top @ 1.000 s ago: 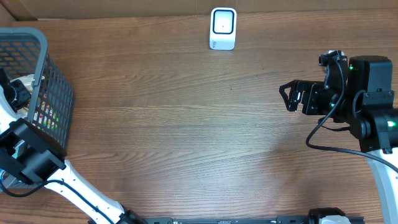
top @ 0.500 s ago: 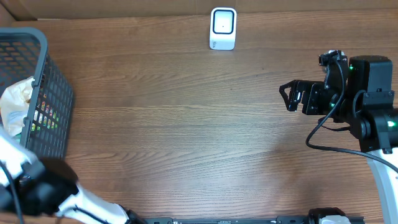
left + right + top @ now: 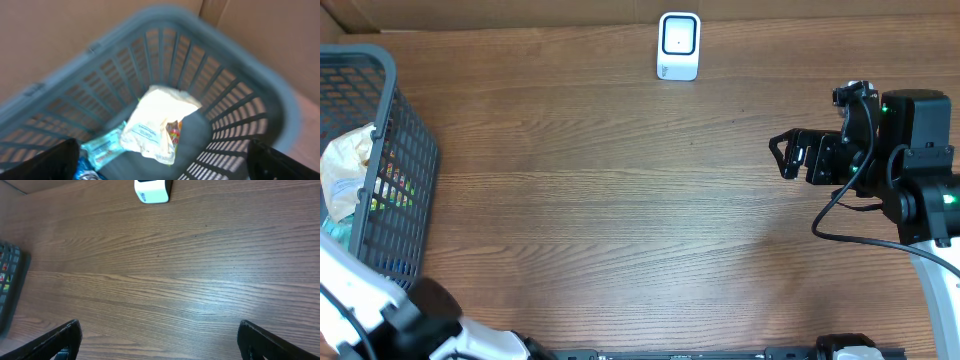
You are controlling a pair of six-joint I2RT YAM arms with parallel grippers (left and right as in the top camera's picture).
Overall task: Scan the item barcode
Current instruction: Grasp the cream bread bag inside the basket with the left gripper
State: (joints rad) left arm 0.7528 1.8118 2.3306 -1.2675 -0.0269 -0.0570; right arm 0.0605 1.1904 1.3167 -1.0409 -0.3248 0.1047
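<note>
The pale packet (image 3: pixel 157 125) lies inside the grey basket (image 3: pixel 280 100), on its floor. In the left wrist view its long side runs from the upper right down to the lower left, and its wider end points to the upper right. It lies flat with a printed face up, but the picture is too blurry to read the print or to find a barcode. A light blue packet (image 3: pixel 102 145) lies just beside its lower left end, touching it or nearly so. From above, the pale packet (image 3: pixel 345 170) shows through the open top of the basket (image 3: pixel 390 100), which stands at the left edge of the table (image 3: pixel 620 200). The left claw (image 3: pixel 165 167) hangs above the basket, its two fingers spread wide, and it holds nothing. The white scanner (image 3: pixel 679 45) stands at the far edge of the table, about halfway along it, with its dark-framed window facing up. It is well apart from the basket. The right claw (image 3: pixel 777 156) is over the right side of the table and points to the left. Its fingers (image 3: pixel 60 340) are also spread wide with only bare wood under them, and it holds nothing.
</note>
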